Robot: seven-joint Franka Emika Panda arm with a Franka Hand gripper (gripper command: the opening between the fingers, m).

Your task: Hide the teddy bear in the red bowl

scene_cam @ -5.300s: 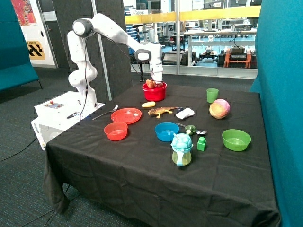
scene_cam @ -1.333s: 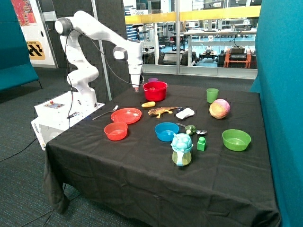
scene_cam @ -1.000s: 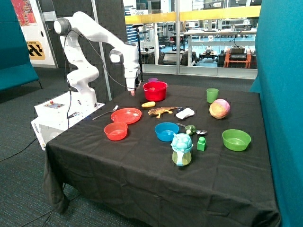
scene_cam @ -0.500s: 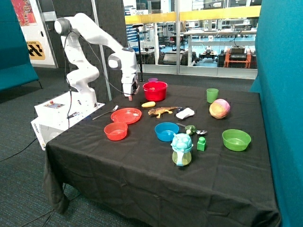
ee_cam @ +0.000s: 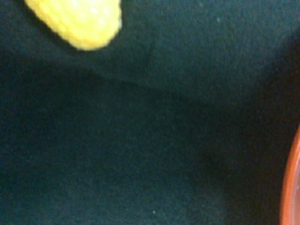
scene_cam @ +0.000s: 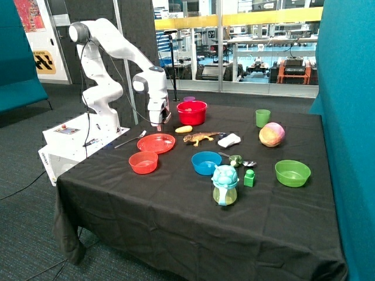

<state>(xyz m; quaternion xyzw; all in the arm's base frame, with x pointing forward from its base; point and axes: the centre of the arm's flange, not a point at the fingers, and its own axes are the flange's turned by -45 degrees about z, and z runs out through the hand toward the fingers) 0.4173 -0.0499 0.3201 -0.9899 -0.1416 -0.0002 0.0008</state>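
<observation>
The deep dark-red bowl [scene_cam: 191,113] stands at the back of the black table. The teddy bear does not show in either view; nothing rises above the bowl's rim. My gripper [scene_cam: 157,124] hangs just above the cloth, a short way from the bowl, between it and the flat red plate [scene_cam: 156,143]. It holds nothing that I can see. The wrist view shows bare black cloth, the end of a yellow toy corn [ee_cam: 77,23] and the plate's rim [ee_cam: 291,183].
The yellow corn [scene_cam: 183,129] and a brown-orange toy lizard [scene_cam: 201,137] lie in front of the bowl. A small orange-red bowl [scene_cam: 143,162], a blue bowl [scene_cam: 206,163], a green bowl [scene_cam: 292,172], a green cup [scene_cam: 262,117] and a ball [scene_cam: 271,134] stand further off.
The gripper was at the red bowl with the teddy bear. It has since left the bowl, swung toward the flat red plate and come down lower. The bear no longer shows.
</observation>
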